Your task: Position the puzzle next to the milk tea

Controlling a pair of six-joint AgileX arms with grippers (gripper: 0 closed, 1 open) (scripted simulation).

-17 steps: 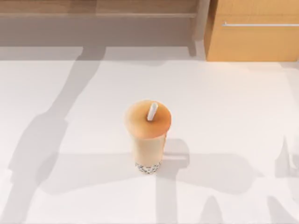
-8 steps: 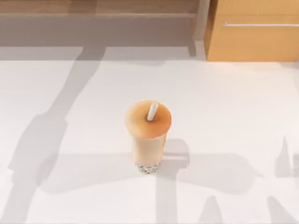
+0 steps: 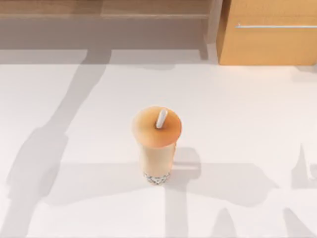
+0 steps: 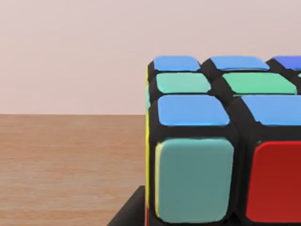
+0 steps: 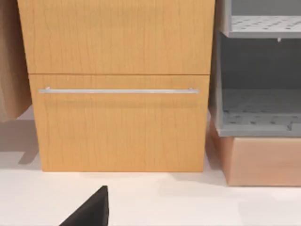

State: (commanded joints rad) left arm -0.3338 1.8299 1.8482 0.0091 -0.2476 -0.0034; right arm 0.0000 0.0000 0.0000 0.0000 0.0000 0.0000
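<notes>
the milk tea (image 3: 156,144) stands upright near the middle of the white table (image 3: 247,124) in the top view, its orange-brown lid (image 3: 156,127) facing the camera and a white straw (image 3: 161,118) poking through it, with dark pearls visible at the base of the cup. a wooden cabinet (image 3: 270,32) with a silver handle sits in the upper right of that frame.

in the left wrist view the puzzle (image 4: 221,141) takes up the right half of the frame, very close to the camera, showing blue, green, teal and red stickers on black edges, with a wooden surface (image 4: 70,165) behind it. i cannot tell whether the left gripper is grasping it.

the right wrist view faces the wooden cabinet (image 5: 120,84) and a grey shelf unit (image 5: 258,84); a dark tip of the right gripper (image 5: 91,212) shows at the lower left, its state unclear.
</notes>
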